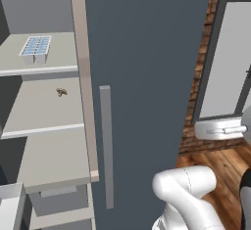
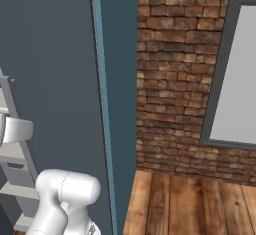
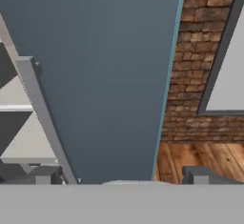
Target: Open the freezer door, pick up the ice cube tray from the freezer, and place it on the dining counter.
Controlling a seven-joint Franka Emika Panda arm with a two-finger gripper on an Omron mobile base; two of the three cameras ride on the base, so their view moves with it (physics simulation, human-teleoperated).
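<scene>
The freezer [image 1: 44, 141] stands open on the left, its pale grey shelves bare to view. On the top shelf rests the ice cube tray [image 1: 36, 46], white with pale blue cubes. The freezer door and the dining counter are out of view. My gripper [image 3: 125, 175] is open, with nothing between the two fingertips [image 3: 45, 174]. It faces the plain slate-grey door [image 3: 105, 75] to the right of the open compartment, well away from the tray. That door's bar handle [image 3: 43, 118] runs up just above the left fingertip.
The plain door [image 1: 147, 77] with its grey handle [image 1: 106, 146] is shut. A small brown item [image 1: 61, 92] lies on the second shelf. A white bin [image 1: 11, 204] shows at the lower left. A brick wall [image 2: 175, 79], window [image 1: 225, 67] and wooden floor [image 2: 185, 204] lie to the right.
</scene>
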